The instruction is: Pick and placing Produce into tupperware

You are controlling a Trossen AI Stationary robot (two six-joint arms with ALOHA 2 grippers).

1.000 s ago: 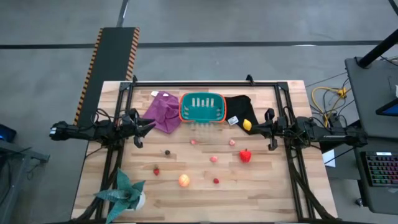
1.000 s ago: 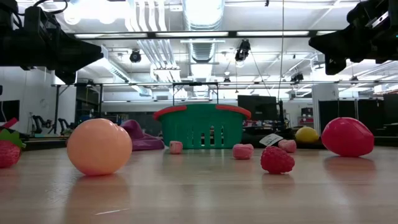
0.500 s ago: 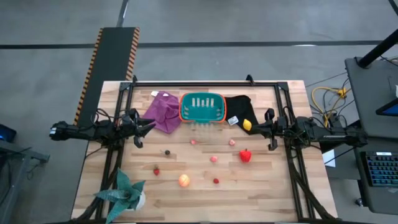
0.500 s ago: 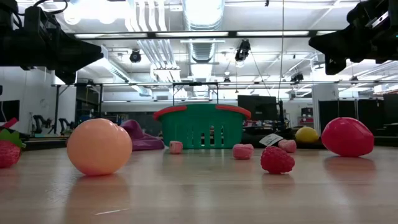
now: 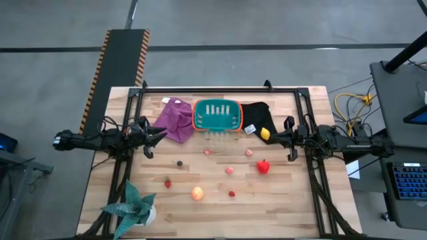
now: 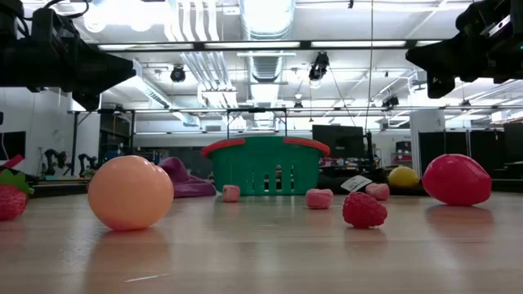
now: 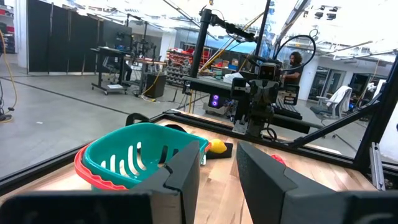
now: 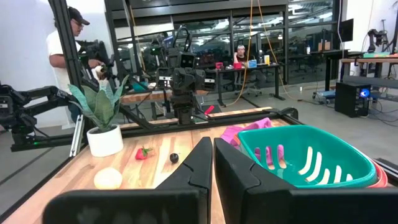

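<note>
The tupperware [image 5: 217,115] sits open side up, its long side running left to right. The left gripper [image 5: 158,133] is a little open, holding nothing. The right gripper [image 5: 279,137] is closed tight, empty.

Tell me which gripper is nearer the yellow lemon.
Right. The right gripper hovers just beside the yellow lemon on the black cloth; the left gripper sits across the table, beyond the tupperware.

Pale planked wooden worktop [image 5: 280,207], faintly glossy; slotted teal plastic tupperware [image 5: 217,115]; soft, crumpled purple cloth [image 5: 175,119] at its left.
</note>
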